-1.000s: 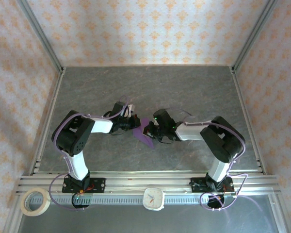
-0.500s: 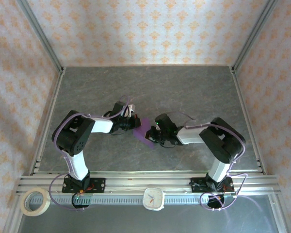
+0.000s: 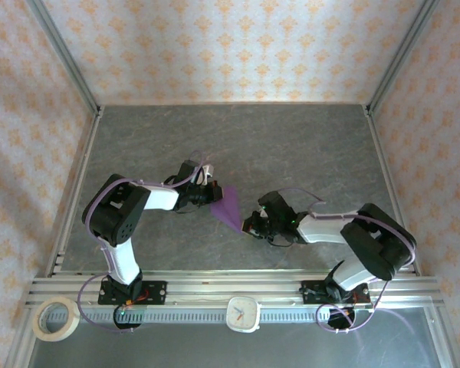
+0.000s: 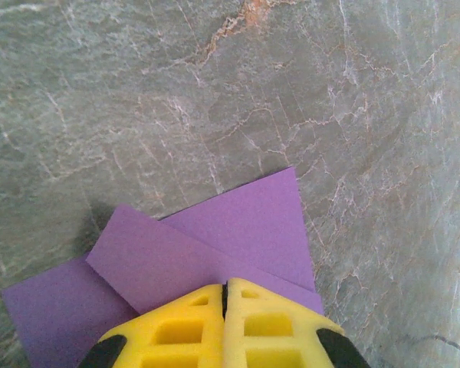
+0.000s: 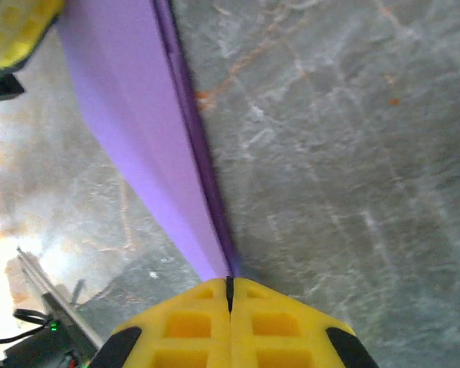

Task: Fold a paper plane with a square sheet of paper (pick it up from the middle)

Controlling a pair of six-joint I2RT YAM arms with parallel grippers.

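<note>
Change: R hand (image 3: 250,225) has slid down-right along the paper plane (image 3: 231,205), from over its mid to the narrow tip nearest me. More purple shows in the top view now.
L hand: L hand (image 3: 215,195) hasn't budged. Fingers are pressed together on the wide end, w/ folded flaps fanning out past them in its wrist cam. I can't tell if it nips the paper or just pins it to the desk (image 3: 307,146).
R hand state: fingers pressed together; the long fold edge runs right into their seam in its wrist cam. Pinched or only pressed, I can't tell.
Paper: mid-desk btwn the two hands, a narrow triangle touching both.
Meaning: I read this as a creasing stroke run to the tip, so the long fold is prob. set end to end.
Risk: thin paper, so the tip may curl or drag when I lift R off.
</note>
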